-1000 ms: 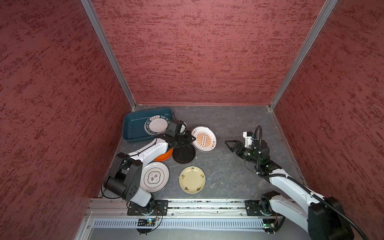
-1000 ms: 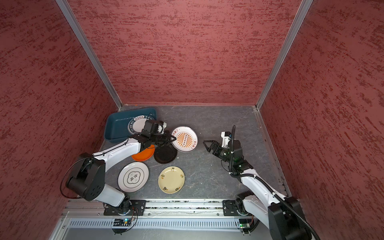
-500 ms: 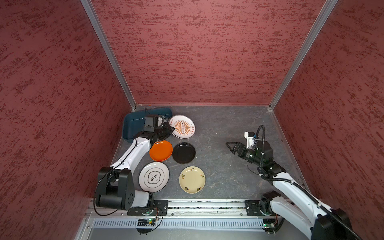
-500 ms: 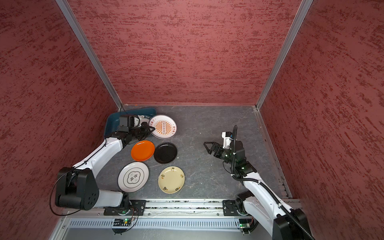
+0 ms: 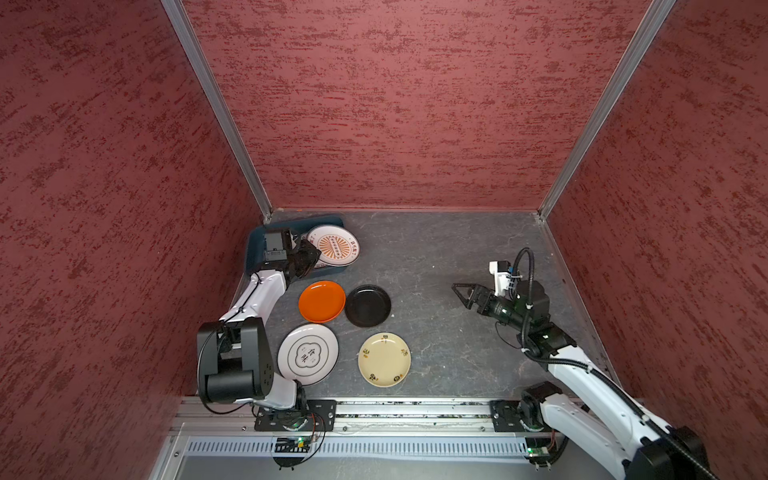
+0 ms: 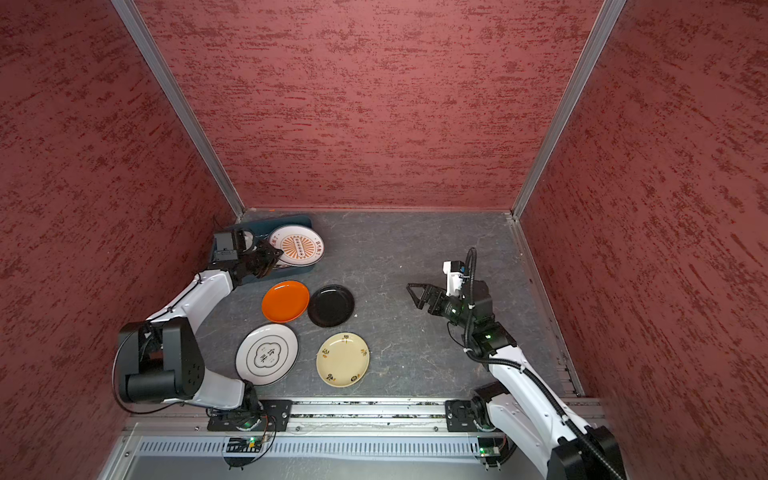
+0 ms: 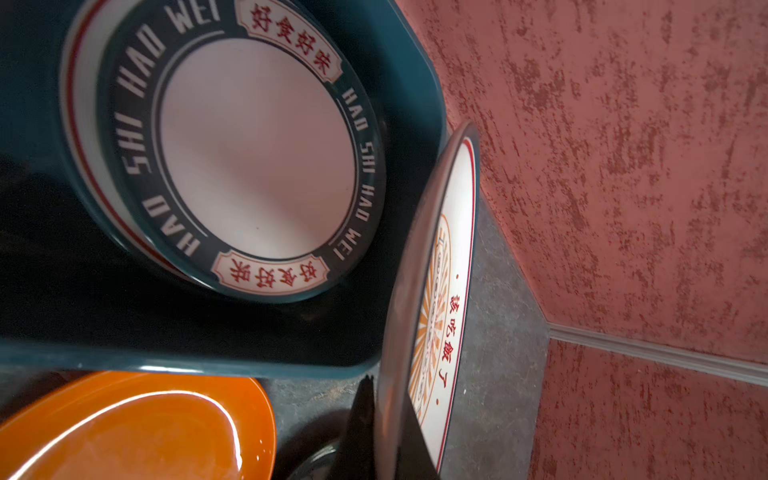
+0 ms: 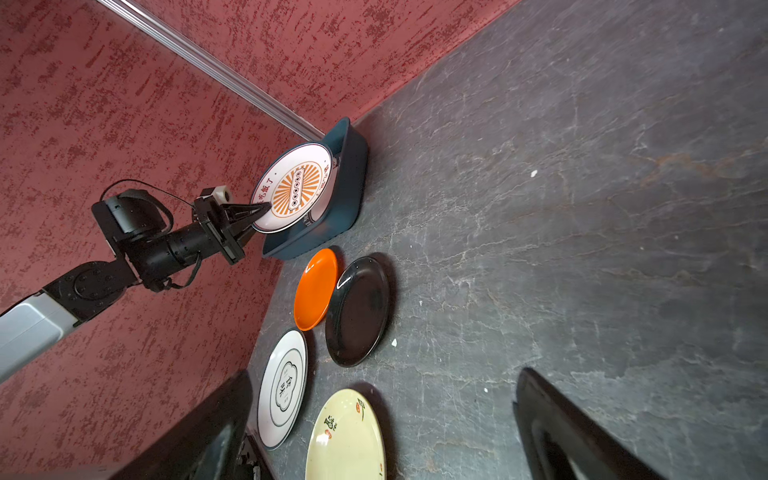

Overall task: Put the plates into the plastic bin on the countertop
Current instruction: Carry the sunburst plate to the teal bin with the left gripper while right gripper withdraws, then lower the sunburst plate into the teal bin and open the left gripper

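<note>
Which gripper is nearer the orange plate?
Left. The left gripper, shut on the sunburst plate, is just beyond the orange plate by the plastic bin. The right gripper hangs open past the black plate.

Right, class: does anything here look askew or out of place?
The sunburst plate hangs tilted, pinched by its rim in the left end effector, over the edge of the bin rather than flat inside it.

Soft, even light fills both top views; glare streaks the orange plate (image 7: pixel 166 415), and wrist views blur slightly up close
</note>
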`<state>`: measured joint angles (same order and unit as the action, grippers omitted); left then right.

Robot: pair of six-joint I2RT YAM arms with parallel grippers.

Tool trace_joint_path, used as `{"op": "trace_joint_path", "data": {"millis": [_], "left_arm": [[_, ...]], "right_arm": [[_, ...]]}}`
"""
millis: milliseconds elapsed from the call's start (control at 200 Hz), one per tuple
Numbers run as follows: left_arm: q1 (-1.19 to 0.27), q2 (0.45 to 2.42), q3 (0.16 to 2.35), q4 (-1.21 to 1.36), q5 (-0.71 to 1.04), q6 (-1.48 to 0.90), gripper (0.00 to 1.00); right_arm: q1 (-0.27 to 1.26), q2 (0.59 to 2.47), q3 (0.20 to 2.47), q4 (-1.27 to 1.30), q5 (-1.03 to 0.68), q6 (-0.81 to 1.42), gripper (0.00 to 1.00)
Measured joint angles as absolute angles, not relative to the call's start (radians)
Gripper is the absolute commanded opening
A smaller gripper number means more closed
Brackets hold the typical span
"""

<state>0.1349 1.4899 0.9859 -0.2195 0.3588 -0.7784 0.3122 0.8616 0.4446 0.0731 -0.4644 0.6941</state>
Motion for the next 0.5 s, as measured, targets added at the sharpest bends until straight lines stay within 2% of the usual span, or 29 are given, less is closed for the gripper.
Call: {"op": "trace_joint_path", "data": {"millis": [321, 501], "left_arm": [[0.249, 1.585, 1.074, -0.207, 0.352, -0.776, 0.0], [0.267, 1.629, 1.085, -0.201, 0.328, -0.758, 0.0]], "right_arm": [[0.312, 0.854, 0.461, 0.008, -0.446, 0.672, 0.99], [0.312, 0.854, 0.468, -0.014, -0.435, 0.661, 0.99]]}}
